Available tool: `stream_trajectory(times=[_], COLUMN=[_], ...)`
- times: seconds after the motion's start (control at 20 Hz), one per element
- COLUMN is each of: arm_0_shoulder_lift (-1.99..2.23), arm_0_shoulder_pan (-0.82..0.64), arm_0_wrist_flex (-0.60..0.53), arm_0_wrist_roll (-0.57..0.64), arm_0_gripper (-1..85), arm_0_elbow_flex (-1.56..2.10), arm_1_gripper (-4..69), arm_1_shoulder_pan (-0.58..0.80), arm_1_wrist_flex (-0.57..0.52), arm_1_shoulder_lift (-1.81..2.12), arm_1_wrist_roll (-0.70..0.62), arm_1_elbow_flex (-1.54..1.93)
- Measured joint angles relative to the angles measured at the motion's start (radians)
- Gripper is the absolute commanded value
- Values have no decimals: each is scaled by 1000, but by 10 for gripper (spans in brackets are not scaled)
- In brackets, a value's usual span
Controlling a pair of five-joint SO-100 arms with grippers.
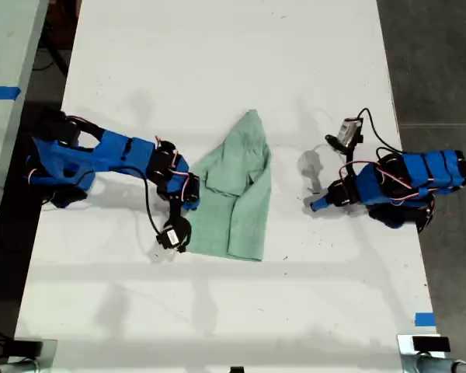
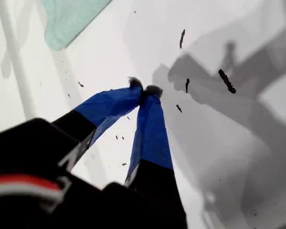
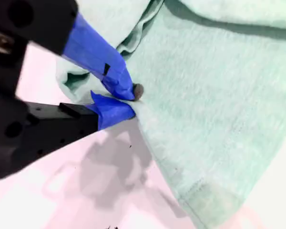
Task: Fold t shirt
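The t shirt [image 1: 241,194] is pale mint-green and lies partly folded on the white table [image 1: 217,62], its narrow end pointing away and its wider hem nearer the front. My second gripper [image 1: 193,202], at the shirt's edge on the exterior view's left, is shut on the cloth; its wrist view shows the blue fingertips [image 3: 126,86] pinching the t shirt [image 3: 219,95] at its edge. My first gripper [image 1: 314,204] rests over bare table on the exterior view's right, apart from the shirt. It is shut [image 2: 145,89] with nothing in it, and a corner of the t shirt [image 2: 66,19] shows beyond it.
A blue tape mark [image 1: 424,318] sits near the table's front corner on the exterior view's right. A second table with blue tape [image 1: 0,93] stands at the exterior view's left. Dark floor [image 1: 435,70] lies past the table's edge on that view's right. Small dark specks [image 2: 226,81] dot the tabletop.
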Motion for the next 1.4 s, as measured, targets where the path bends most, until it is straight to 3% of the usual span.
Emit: stream_trajectory(times=[0.75, 0.8, 0.85, 1.05, 1.2, 1.4], arm_0_shoulder_lift=[-219, -219, -219, -279, -311, -316], arm_0_shoulder_pan=[35, 35, 34, 28, 8, 2], arm_0_wrist_flex=[-331, -360, -396, -465, -482, -476], arm_0_wrist_roll=[184, 196, 210, 265, 273, 282], arm_0_gripper=[-2, 20, 125, 208, 225, 184], arm_0_elbow_flex=[-278, -278, -278, -279, -279, -279], arm_1_gripper=[19, 19, 19, 19, 19, 19], arm_1_shoulder_pan=[0, 0, 0, 0, 0, 0], arm_1_wrist_flex=[0, 0, 0, 0, 0, 0], arm_1_shoulder_lift=[0, 0, 0, 0, 0, 0], arm_1_wrist_roll=[0, 0, 0, 0, 0, 0], arm_1_elbow_flex=[0, 0, 0, 0, 0, 0])
